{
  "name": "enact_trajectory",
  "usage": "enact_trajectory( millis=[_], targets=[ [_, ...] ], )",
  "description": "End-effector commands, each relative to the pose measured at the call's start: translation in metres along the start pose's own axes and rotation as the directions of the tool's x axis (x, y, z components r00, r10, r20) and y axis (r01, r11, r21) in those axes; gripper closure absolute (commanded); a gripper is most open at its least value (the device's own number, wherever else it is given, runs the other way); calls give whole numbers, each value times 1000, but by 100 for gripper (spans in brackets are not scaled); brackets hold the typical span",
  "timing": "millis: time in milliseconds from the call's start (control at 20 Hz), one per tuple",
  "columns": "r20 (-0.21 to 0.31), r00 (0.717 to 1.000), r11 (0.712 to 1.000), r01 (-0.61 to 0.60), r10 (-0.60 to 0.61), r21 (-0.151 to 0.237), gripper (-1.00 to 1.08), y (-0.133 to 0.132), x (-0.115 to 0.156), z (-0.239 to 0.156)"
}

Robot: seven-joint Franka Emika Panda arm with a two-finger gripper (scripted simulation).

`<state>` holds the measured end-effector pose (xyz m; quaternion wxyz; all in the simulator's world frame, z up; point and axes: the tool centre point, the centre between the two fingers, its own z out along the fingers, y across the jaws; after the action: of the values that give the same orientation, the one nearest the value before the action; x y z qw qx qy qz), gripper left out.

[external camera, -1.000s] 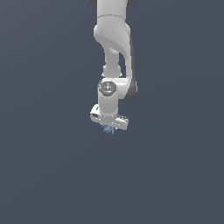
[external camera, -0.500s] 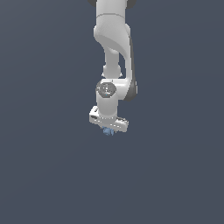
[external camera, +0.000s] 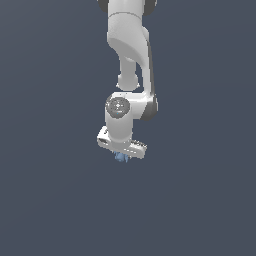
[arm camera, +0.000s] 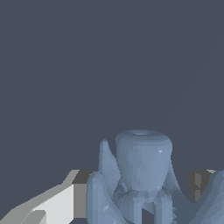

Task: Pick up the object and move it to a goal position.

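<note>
Closest to the wrist camera is the object (arm camera: 142, 175). It is light blue and lumpy, with a round cup shape in the middle and thin fins around it. It fills the space between the jaws. 1 white finger (arm camera: 48, 203) shows right beside the object, and a dark pad shows on its other side. The jaws look closed on the object, holding it from 2 sides.

A little farther off, in the exterior view, the gripper (external camera: 121, 157) points down, and the object (external camera: 121, 158) is only a tiny blue bit peeking out just under it. Above the gripper is the white wrist with a round grey cap, and above that the white arm (external camera: 131, 45) goes up and out of the picture.

Farthest of all is flat dark grey on every side of the object. I cannot tell if the object is touching a bench or is up in the air. I see no mark for the goal.

I think the step now is carrying the object to the goal. To do it well, the jaws should keep squeezing the same way, because the object is small and bumpy and could slip or twist. The arm should move slowly and smoothly, with the gripper pointing down, and let go only when the object is at the goal.
</note>
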<state>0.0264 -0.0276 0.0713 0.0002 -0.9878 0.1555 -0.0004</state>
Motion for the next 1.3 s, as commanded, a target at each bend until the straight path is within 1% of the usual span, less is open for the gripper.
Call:
enact_trajectory(
  millis=[0, 350, 650, 950, 1250],
  targets=[
    [0, 1000, 1000, 0, 0, 0, 108, -2, 15, -7],
    [0, 1000, 1000, 0, 0, -1, 108, -7, 52, -24],
    [0, 1000, 1000, 0, 0, -1, 108, -11, 79, -36],
    [0, 1000, 1000, 0, 0, -1, 108, -14, 96, -43],
    [0, 1000, 1000, 0, 0, -1, 108, -15, 104, -46]
  ],
)
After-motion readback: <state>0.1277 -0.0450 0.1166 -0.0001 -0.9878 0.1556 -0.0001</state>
